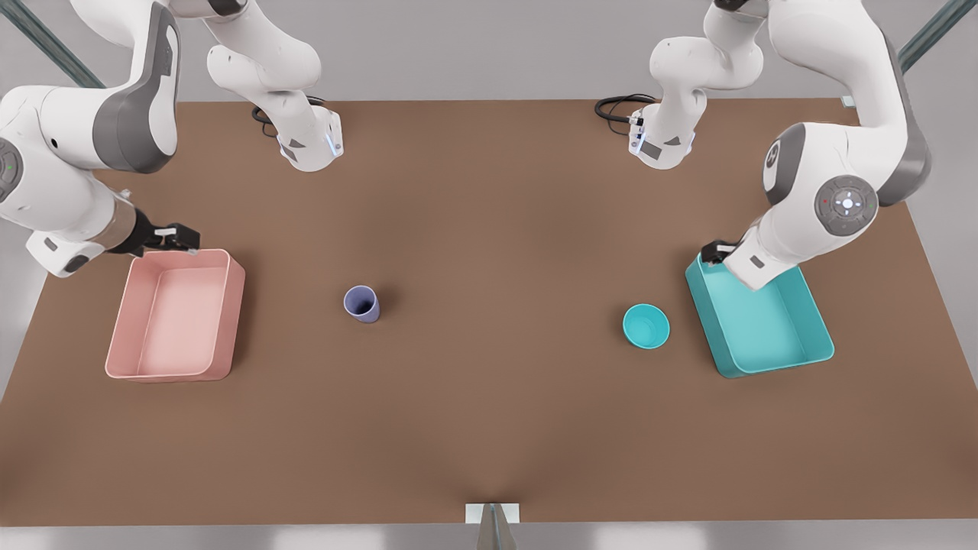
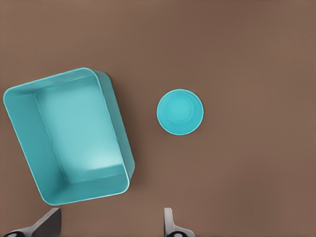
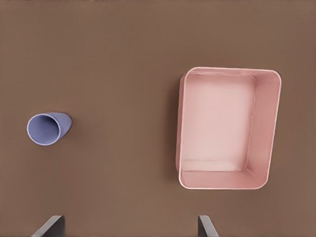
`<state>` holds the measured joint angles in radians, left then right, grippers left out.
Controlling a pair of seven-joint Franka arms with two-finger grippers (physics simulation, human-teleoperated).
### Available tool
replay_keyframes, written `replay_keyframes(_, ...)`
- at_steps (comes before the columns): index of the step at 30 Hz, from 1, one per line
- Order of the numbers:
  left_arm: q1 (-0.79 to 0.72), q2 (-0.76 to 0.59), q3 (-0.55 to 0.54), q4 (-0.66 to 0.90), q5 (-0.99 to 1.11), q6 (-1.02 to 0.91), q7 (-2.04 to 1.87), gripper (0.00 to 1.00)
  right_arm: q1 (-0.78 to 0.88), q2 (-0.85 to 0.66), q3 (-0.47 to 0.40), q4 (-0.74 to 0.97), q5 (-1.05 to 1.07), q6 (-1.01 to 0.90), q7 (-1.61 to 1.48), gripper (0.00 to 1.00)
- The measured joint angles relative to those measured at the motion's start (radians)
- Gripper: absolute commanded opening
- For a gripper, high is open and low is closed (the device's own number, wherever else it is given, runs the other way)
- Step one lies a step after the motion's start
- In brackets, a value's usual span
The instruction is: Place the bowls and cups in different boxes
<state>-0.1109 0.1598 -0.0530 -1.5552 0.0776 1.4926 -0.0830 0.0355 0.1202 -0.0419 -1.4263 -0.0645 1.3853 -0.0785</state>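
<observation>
teal bowl [image 1: 646, 326]: it stands on the brown table [image 1: 489, 428], just beside the teal box [image 1: 772, 336], on the side that faces the cup. Nothing is in it.

lavender cup [image 1: 361, 303]: it stands upright on the table, well apart from the teal bowl, between the bowl and the pink box [image 1: 126, 336]. It is nearer the pink box.

boxes: both are empty. The pink box is far from the teal bowl, at the front view's left. The teal box is at the front view's right.

left end effector [image 1: 714, 252]: it hangs over the far corner of the teal box, near the teal bowl. Its fingers [image 2: 169, 224] are apart and hold nothing.

right end effector [image 1: 179, 238]: it hangs at the far edge of the pink box, well apart from the teal bowl. Its fingers [image 3: 206, 227] are apart and hold nothing.

how to do it well: I think nothing has been picked up yet. The left arm looks best for the bowl. It should come straight down and pinch the bowl's thin rim, since the bowl is low and wide. The right arm can take the cup by its sides. Bowl and cup must end in different boxes.
</observation>
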Motion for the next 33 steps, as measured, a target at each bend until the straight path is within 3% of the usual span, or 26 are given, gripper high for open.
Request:
replay_keyframes(3,-0.032,0.07,0.001,0.009,0.013,0.024,-0.004,1.0,0.0,0.01,-0.001,-0.01,-0.001,0.018,-0.002,1.0)
replay_keyframes(5,-0.148,0.189,0.002,0.008,0.065,0.071,-0.019,1.0,0.043,0.076,-0.003,-0.014,-0.002,0.038,-0.004,1.0)
replay_keyframes(10,-0.213,0.33,0.007,-0.071,0.125,0.301,-0.066,1.0,0.175,0.219,0.004,-0.095,0.012,0.196,-0.005,1.0)
replay_keyframes(19,-0.223,0.404,0.007,-0.174,0.165,0.539,-0.136,1.0,0.217,0.166,0.006,-0.54,0.078,0.674,0.003,1.0)
replay_keyframes(29,-0.216,0.463,0.013,-0.236,0.169,0.67,-0.183,1.0,0.268,0.16,0.007,-0.67,0.107,0.92,0.037,1.0)
replay_keyframes(33,-0.217,0.473,0.016,-0.237,0.17,0.686,-0.205,0.7,0.277,0.163,0.007,-0.707,0.108,0.95,0.047,1.0)
